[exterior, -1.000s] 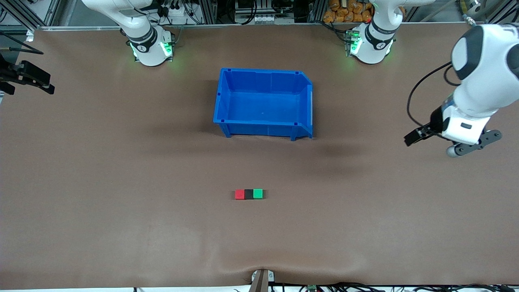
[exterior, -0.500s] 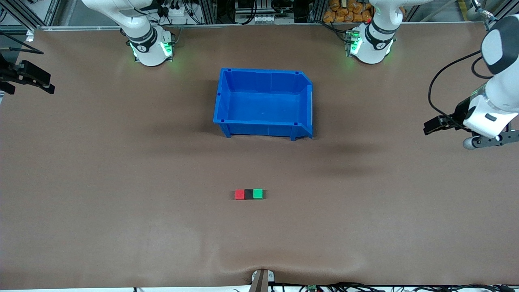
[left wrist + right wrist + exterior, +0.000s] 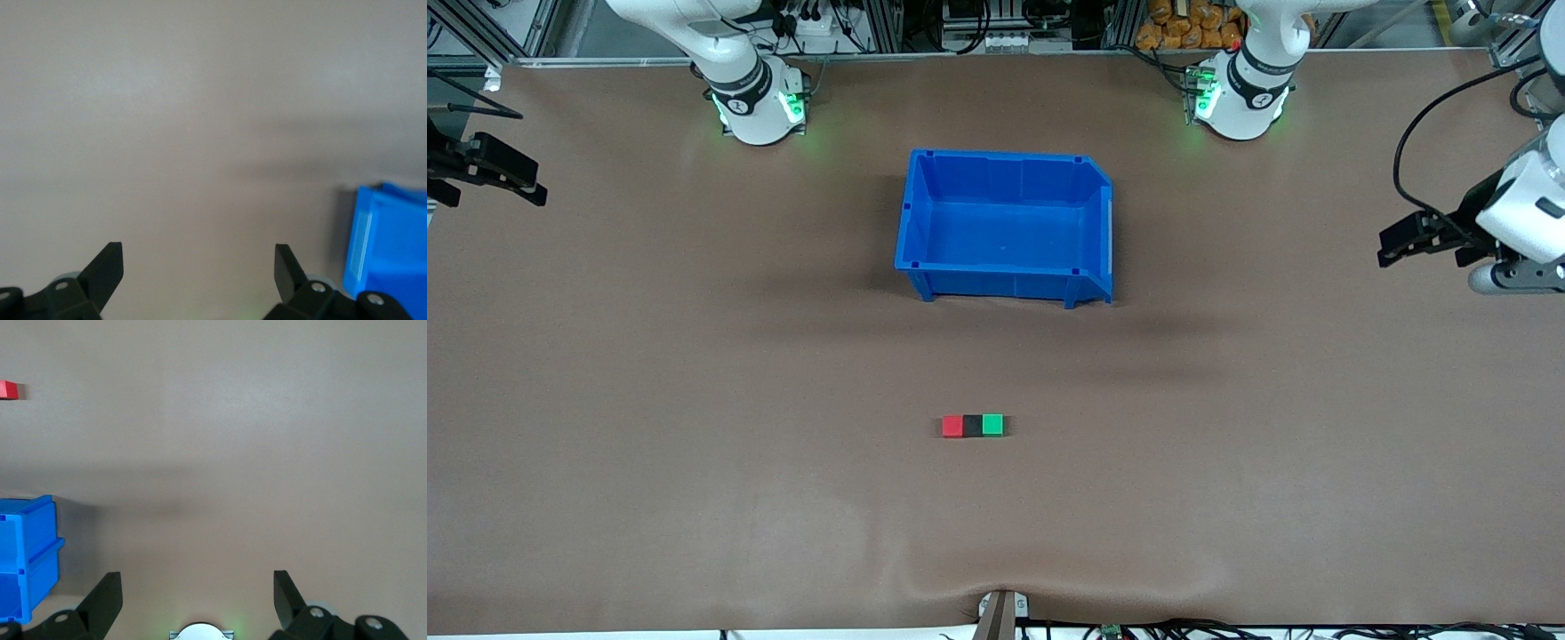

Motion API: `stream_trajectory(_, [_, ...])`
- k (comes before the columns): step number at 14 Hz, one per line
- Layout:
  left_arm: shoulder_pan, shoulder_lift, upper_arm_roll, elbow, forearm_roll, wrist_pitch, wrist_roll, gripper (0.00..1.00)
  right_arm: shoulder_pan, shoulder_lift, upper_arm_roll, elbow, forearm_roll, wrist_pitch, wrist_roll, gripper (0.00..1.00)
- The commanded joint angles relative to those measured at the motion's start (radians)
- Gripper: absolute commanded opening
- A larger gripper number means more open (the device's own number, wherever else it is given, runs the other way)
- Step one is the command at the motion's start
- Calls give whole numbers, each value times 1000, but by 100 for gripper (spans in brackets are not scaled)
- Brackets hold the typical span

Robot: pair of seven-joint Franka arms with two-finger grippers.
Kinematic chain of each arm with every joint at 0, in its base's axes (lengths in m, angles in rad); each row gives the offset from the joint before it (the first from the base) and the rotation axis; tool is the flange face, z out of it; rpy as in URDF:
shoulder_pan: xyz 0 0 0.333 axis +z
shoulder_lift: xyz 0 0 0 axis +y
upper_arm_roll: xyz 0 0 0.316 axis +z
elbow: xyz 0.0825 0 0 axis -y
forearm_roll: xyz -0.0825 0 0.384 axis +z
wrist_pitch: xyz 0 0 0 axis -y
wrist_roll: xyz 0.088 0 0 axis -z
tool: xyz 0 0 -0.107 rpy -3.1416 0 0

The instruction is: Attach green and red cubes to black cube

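The red cube (image 3: 952,426), the black cube (image 3: 972,425) and the green cube (image 3: 992,424) lie in one row on the brown table, touching, with the black one in the middle. They sit nearer to the front camera than the blue bin. The red cube's edge also shows in the right wrist view (image 3: 8,389). My left gripper (image 3: 1394,244) is open and empty, up over the left arm's end of the table; its wrist view (image 3: 198,257) shows bare table. My right gripper (image 3: 529,184) is open and empty over the right arm's end of the table (image 3: 197,583).
An empty blue bin (image 3: 1005,227) stands between the arm bases and the cubes; it also shows in the left wrist view (image 3: 390,247) and the right wrist view (image 3: 27,553). A small mount (image 3: 1000,613) sits at the table's front edge.
My left arm has drawn back toward its own end of the table and toward the bases. The cubes and the right arm have not moved.
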Motion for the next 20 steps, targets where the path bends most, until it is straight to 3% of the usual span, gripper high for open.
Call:
stream_trajectory(1, [-25,13,2,79,-15,-96,57,100,2,6,-2,19,-5,-14,-5,100])
stream_trajectory(4, [-98,19,13,143,-15,-168,40,100,2,6,-2,19,-4,-16,-5,100])
stream_trajectory(6, [-88,17,13,158,-30,-203,43,100,2,6,-2,19,-4,-16,-5,100])
stream_trajectory(8, [-88,13,53,160,-75,-203,42,100,2,6,-2,19,-4,-16,-5,100])
stream_trajectory(11, [-85,3,57,159,-70,-203,9,100,2,6,-2,19,-4,-16,-5,100])
stream_trajectory(15, [-98,3,44,152,5,-199,-20,100,0,6,-2,8,-4,-14,-5,100])
stream_trajectory(20, [-92,9,33,154,11,-180,-31,100,0,6,-2,8,-4,-14,-5,100])
